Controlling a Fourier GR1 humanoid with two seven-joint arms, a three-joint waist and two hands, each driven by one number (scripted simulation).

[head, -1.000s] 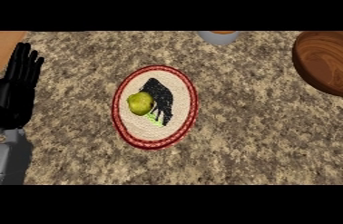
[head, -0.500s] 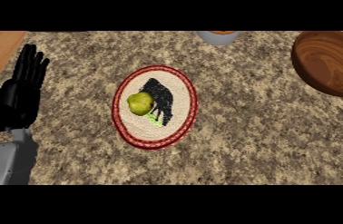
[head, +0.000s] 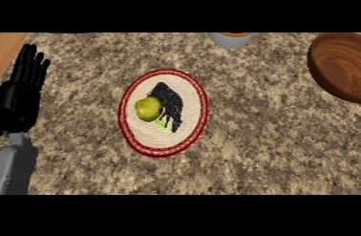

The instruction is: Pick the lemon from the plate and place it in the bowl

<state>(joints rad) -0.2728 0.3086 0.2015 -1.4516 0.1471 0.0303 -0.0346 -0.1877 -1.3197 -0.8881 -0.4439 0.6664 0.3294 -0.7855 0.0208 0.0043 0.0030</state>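
Your lemon [head: 149, 109] sits left of center on the red-rimmed plate [head: 199, 91], wooden bowl [head: 337, 65] well off right. Left hand [head: 21, 94] rests flat-fingered, holding nothing; right hand isn't visible. It's probably light, firm, rolls easily, so wrap around its middle.

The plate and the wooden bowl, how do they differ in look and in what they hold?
The plate is pale with a red rim and a dark picture; the bowl is plain brown wood. The plate is flat, while the bowl is deep. The plate shows whole near the middle and carries the lemon; the bowl is cut off at the right edge, and nothing shows in the part in view. Both are round and sit on the speckled counter.
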